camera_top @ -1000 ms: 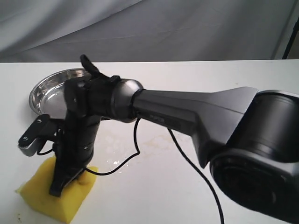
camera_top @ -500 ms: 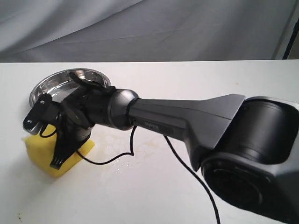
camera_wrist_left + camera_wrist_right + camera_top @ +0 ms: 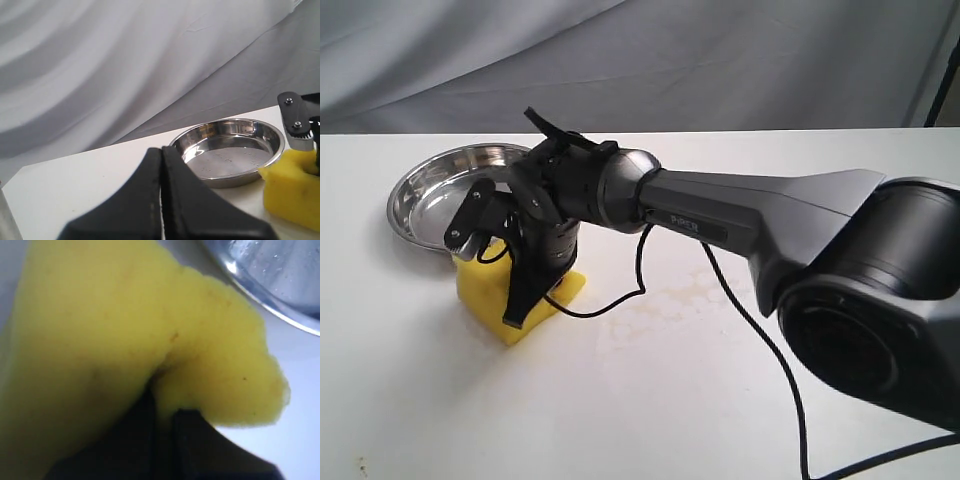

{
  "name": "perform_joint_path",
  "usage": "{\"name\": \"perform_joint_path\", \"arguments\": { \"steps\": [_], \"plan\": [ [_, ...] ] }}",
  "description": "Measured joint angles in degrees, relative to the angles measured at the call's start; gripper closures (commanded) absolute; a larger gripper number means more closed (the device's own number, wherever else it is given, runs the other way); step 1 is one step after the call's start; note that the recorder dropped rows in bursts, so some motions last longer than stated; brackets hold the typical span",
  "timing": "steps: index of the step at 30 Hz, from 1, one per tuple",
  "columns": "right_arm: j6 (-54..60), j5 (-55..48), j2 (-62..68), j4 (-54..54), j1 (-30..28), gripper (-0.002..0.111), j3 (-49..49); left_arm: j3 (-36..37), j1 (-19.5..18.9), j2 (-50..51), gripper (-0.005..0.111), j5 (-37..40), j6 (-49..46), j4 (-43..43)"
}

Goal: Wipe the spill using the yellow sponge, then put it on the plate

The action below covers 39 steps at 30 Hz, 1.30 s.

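Note:
The yellow sponge (image 3: 482, 282) sits low on the white table, just in front of the plate's near rim, squeezed and bent. My right gripper (image 3: 517, 318) reaches across from the right and is shut on the sponge. Up close, the foam (image 3: 100, 330) bulges around the right gripper (image 3: 165, 402). The plate (image 3: 408, 218), a shiny steel dish, lies at the back left and holds nothing. Pale brownish smears of the spill (image 3: 670, 300) show to the right of the sponge. My left gripper (image 3: 161, 150) is shut on nothing, facing the plate (image 3: 235, 178) and the sponge (image 3: 292, 192).
The right arm's thick dark body (image 3: 860, 300) fills the right half of the exterior view. A black cable (image 3: 620, 300) loops down from the wrist onto the table. Grey cloth (image 3: 640, 60) hangs behind the table's far edge.
The right gripper has carried the sponge from the front left corner back and to the right, up to the plate's near rim. The left gripper has stayed shut and still.

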State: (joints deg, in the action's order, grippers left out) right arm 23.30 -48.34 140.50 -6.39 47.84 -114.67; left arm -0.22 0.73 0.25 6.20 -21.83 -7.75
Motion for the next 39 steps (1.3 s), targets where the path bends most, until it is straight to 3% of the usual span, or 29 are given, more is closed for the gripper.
{"name": "perform_joint_path", "arguments": {
  "steps": [6,12,22,28,39],
  "plan": [
    [9.72,-15.46,-2.23,7.78,2.76,0.108,-0.11,0.0,0.0,0.0,0.107,0.0,0.0,0.0],
    [10.75,-18.44,-2.32,9.68,6.6,0.108,-0.01,0.0,0.0,0.0,0.107,0.0,0.0,0.0],
    [11.63,-5.51,-1.38,6.74,12.92,0.108,0.32,0.0,0.0,0.0,0.107,0.0,0.0,0.0],
    [8.22,-8.28,-1.38,1.5,12.13,0.108,0.32,0.0,0.0,0.0,0.107,0.0,0.0,0.0],
    [7.59,-17.46,-1.61,0.09,2.05,0.108,0.21,0.0,0.0,0.0,0.107,0.0,0.0,0.0]
  ]
}}
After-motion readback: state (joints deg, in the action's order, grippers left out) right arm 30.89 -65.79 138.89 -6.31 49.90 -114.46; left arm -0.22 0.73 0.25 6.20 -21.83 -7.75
